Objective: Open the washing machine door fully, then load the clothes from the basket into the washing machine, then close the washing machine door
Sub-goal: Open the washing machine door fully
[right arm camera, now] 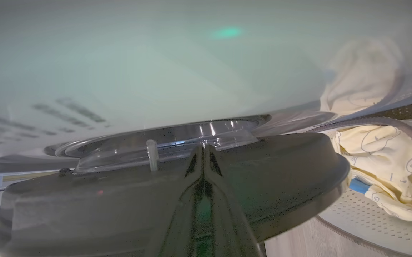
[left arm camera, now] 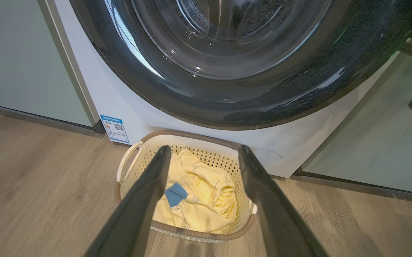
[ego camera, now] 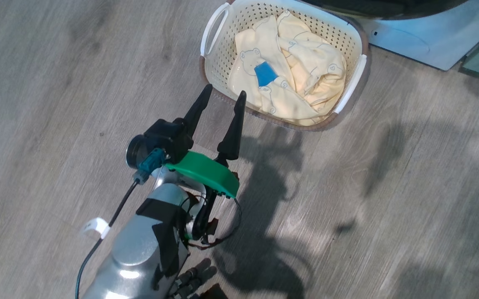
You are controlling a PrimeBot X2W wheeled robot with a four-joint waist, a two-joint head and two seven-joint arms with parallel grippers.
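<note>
– Basket (ego camera: 218,58) is sitting on the floor (ego camera: 389,187) right by the washing machine (left arm camera: 127,96), clothes (ego camera: 306,66) piled inside it.
– What are the arms doing?
– Left gripper (ego camera: 225,91) is hovering near the basket's rim, fingers (left arm camera: 149,192) spread apart, gripping nothing. Right gripper (right arm camera: 204,147) is pointing along the washing machine door's (right arm camera: 281,171) dark inner side toward its glass bowl (right arm camera: 163,142), fingers pressed together.
</note>
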